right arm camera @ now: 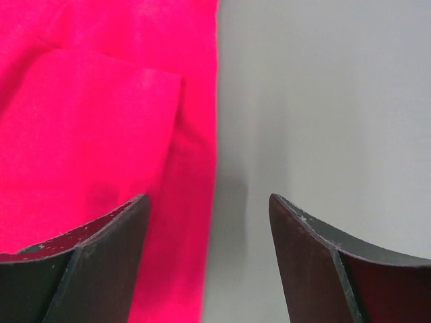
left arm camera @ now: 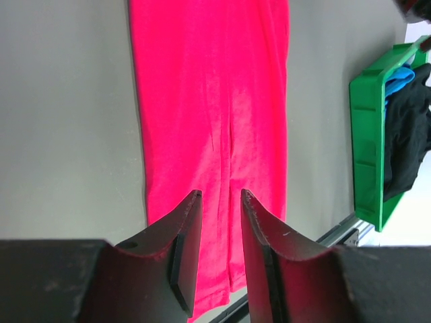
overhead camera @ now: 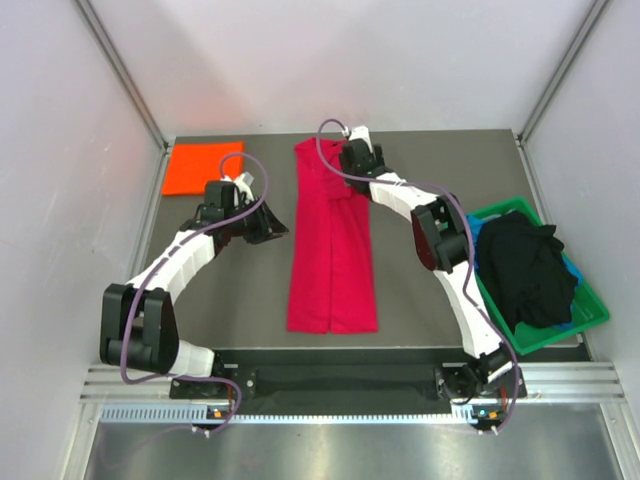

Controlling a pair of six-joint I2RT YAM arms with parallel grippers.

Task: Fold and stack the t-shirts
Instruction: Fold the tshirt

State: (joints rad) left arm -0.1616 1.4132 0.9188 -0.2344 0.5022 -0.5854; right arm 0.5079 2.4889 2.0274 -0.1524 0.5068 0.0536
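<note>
The crimson-red t-shirt (overhead camera: pixel 330 250) lies flat in the middle of the table, folded into a long narrow strip; it also shows in the left wrist view (left arm camera: pixel 215 101) and the right wrist view (right arm camera: pixel 101 134). The bright orange t-shirt (overhead camera: pixel 200 167) lies folded at the back left. A black t-shirt (overhead camera: pixel 525 265) is heaped over a blue one (overhead camera: pixel 572 270) in the green bin. My left gripper (overhead camera: pixel 264 227) hovers just left of the red shirt, jaws slightly apart and empty (left arm camera: pixel 221 195). My right gripper (overhead camera: pixel 350 168) is wide open and empty over the red shirt's far right edge (right arm camera: pixel 205 198).
The green plastic bin (overhead camera: pixel 590 312) stands at the table's right edge and shows in the left wrist view (left arm camera: pixel 367 134). White walls with metal posts enclose the table on three sides. A metal rail runs along the near edge.
</note>
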